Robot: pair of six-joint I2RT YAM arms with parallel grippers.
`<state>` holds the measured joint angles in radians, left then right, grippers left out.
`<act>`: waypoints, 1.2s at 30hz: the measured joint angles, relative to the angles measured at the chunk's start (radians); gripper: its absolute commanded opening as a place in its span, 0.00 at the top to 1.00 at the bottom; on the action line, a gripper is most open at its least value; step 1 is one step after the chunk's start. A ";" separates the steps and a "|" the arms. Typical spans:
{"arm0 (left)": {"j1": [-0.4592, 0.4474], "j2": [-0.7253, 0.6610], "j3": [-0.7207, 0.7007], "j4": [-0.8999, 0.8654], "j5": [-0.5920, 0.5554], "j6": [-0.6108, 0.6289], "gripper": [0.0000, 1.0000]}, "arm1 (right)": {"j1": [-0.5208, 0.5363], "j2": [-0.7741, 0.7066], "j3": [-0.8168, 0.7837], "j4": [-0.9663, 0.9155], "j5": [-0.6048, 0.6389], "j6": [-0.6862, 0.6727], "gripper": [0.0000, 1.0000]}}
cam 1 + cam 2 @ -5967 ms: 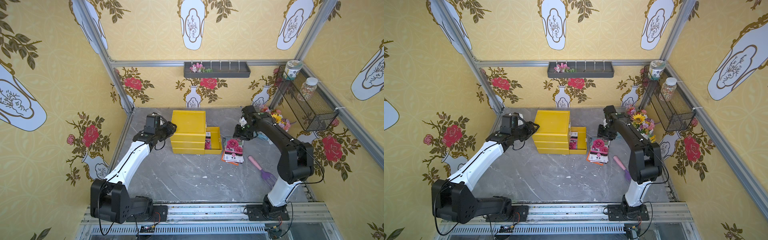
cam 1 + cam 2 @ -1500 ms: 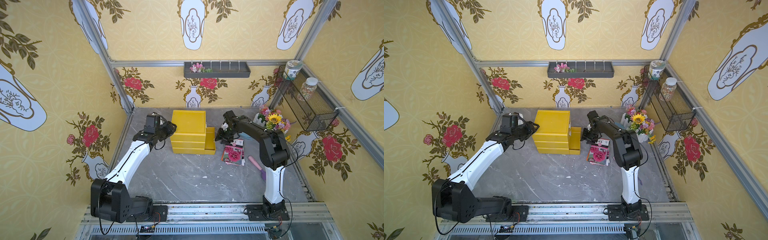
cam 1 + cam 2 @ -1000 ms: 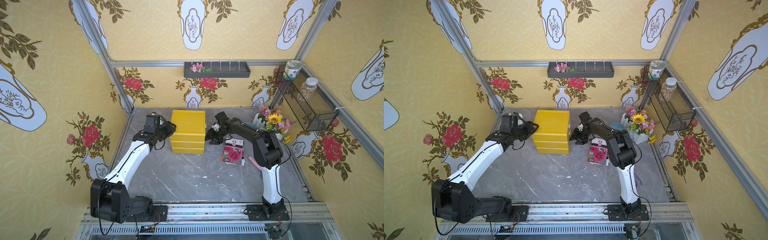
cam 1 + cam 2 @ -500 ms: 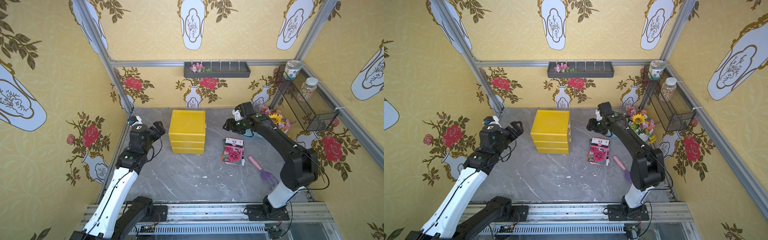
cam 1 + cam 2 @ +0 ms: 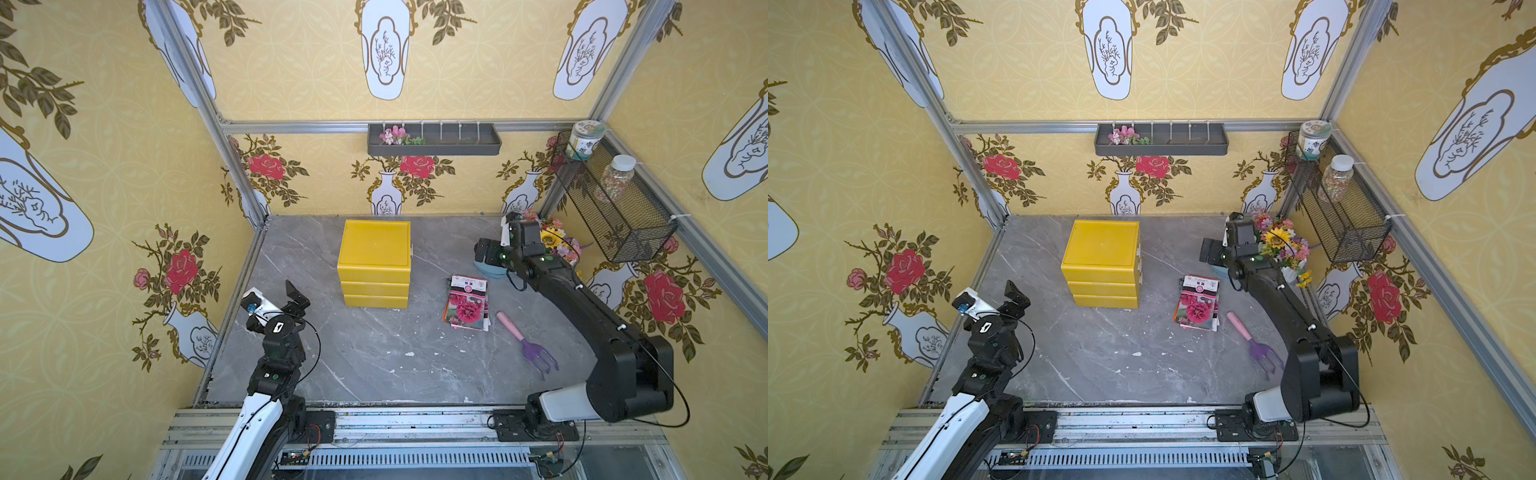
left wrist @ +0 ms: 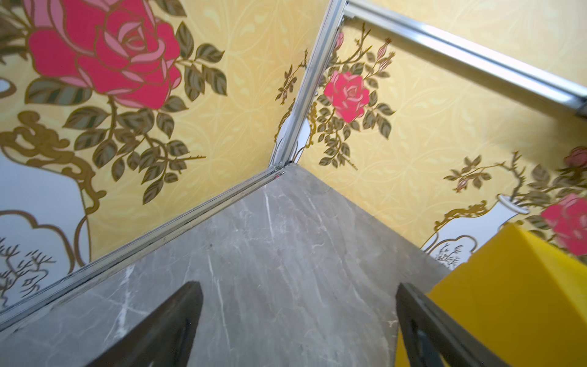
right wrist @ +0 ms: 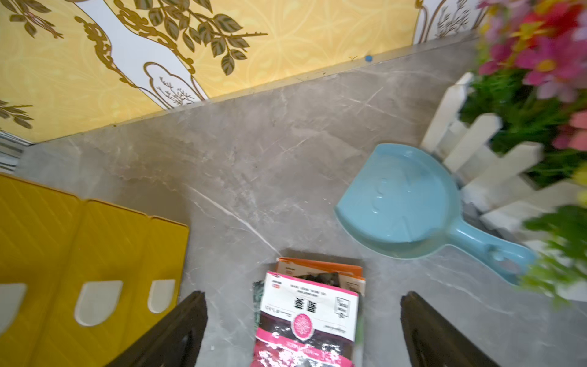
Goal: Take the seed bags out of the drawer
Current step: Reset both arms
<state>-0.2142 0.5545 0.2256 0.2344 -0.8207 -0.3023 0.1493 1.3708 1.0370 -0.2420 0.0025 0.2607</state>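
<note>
The seed bags (image 5: 467,302) (image 5: 1198,302) lie in a small stack on the grey table, right of the yellow chest (image 5: 375,262) (image 5: 1101,262); a pink-flower packet is on top. The drawer (image 5: 1137,253), lowest of three, is shut flush with the chest. My left gripper (image 5: 296,296) (image 5: 1016,300) (image 6: 298,287) hangs open over bare table near the front left, away from the chest. Raised near the back right, my right gripper (image 5: 484,251) (image 5: 1210,251) (image 7: 301,295) is open and holds nothing. In the right wrist view the seed bags (image 7: 309,313) lie below it.
A blue scoop (image 7: 403,206) (image 5: 490,270) lies by a flower pot with a white picket rim (image 5: 1281,249). A purple rake with a pink handle (image 5: 528,340) lies right of the bags. A wire basket (image 5: 611,199) hangs on the right wall, a grey shelf (image 5: 434,139) on the back wall.
The drawer has gone from open to shut. The left arm has pulled back from the chest toward the front left. The right arm has drawn back to the right. Both grippers have opened.
</note>
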 measured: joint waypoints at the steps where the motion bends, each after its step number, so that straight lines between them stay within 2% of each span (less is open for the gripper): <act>1: 0.000 0.023 -0.021 0.014 -0.018 0.000 0.00 | 0.000 -0.036 -0.074 0.068 0.020 -0.034 0.03; 9: 0.005 0.232 -0.140 0.168 -0.049 0.008 0.00 | -0.052 -0.104 -0.403 0.345 0.188 -0.206 0.03; 15: 0.029 0.410 -0.132 0.384 0.017 0.098 0.00 | -0.088 -0.072 -0.624 0.571 0.209 -0.224 0.03; 18: 0.087 0.468 -0.147 0.517 0.069 0.135 0.00 | -0.088 -0.010 -0.699 0.735 0.205 -0.224 0.03; 21: 0.163 0.530 -0.161 0.637 0.137 0.149 0.00 | -0.098 0.023 -0.740 0.825 0.183 -0.224 0.03; 24: 0.209 0.619 -0.175 0.754 0.208 0.154 0.00 | -0.104 0.053 -0.800 1.000 0.182 -0.224 0.03; 28: 0.217 0.714 -0.178 0.866 0.338 0.187 0.00 | -0.116 0.068 -0.800 1.061 0.153 -0.224 0.03; 31: 0.218 0.782 -0.196 0.952 0.375 0.203 0.00 | -0.121 0.066 -0.798 1.069 0.150 -0.224 0.03; 36: 0.220 0.799 -0.158 0.978 0.423 0.215 0.00 | -0.121 0.068 -0.799 1.087 0.133 -0.224 0.03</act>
<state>0.0063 1.3537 0.0681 1.2121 -0.3973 -0.0872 0.0284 1.4387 0.2382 0.8452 0.1356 0.0368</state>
